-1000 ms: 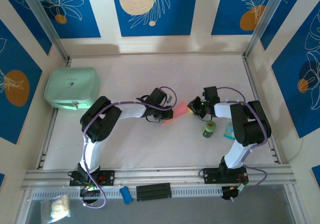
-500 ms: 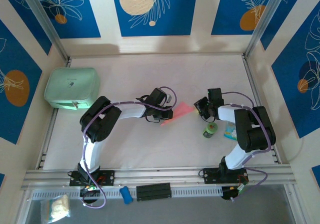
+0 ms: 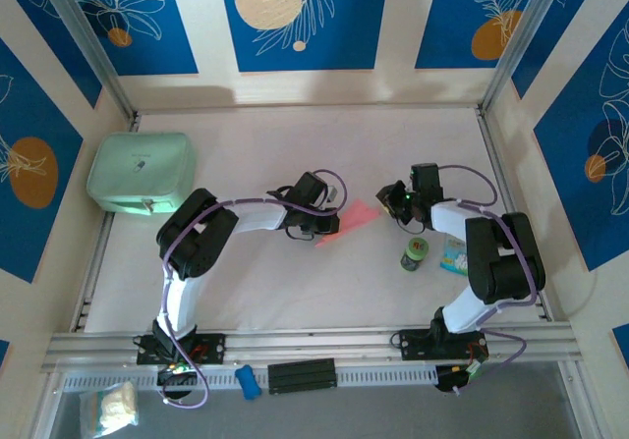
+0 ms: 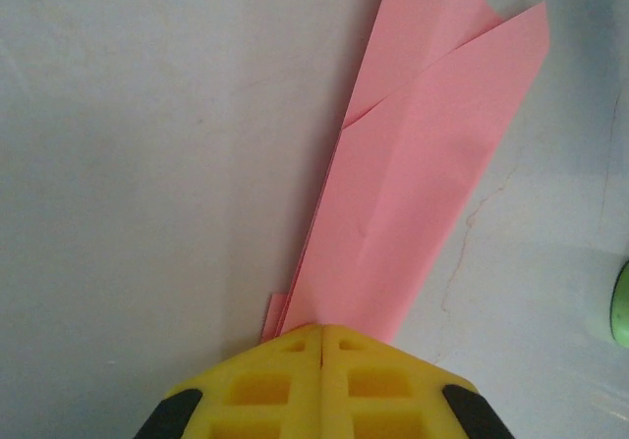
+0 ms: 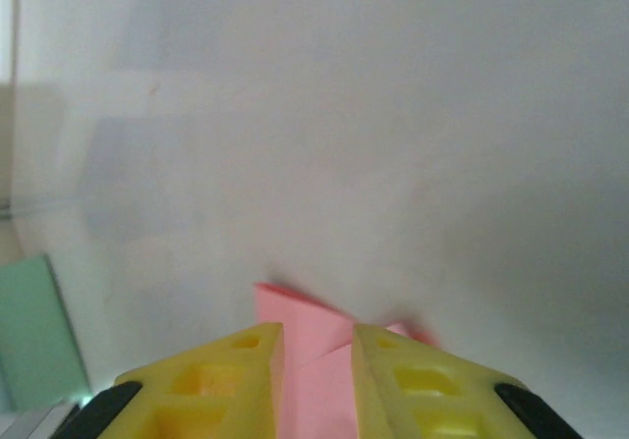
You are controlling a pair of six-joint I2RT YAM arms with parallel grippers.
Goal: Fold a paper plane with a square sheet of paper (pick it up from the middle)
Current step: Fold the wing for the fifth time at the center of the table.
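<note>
The square sheet of paper is folded into a narrow pink paper plane [image 3: 356,218] lying on the white table between the two arms. My left gripper [image 3: 330,226] is shut on the plane's narrow end. In the left wrist view the plane [image 4: 423,164] fans out ahead of the closed yellow fingertips of my left gripper [image 4: 322,333], its folded layers overlapping. My right gripper [image 3: 389,201] hovers at the plane's wide end. Its jaws stand a little apart in the right wrist view [image 5: 317,346], with the pink paper [image 5: 295,313] showing through the gap and just beyond it, not pinched.
A mint-green rounded case [image 3: 140,172] sits at the far left of the table. A small green can [image 3: 414,253] and a small teal packet [image 3: 453,257] stand close to the right arm. Low walls and metal rails [image 3: 501,174] border the table.
My right gripper has opened and risen a little at the plane's wide end. The left gripper and the plane have stayed put.
</note>
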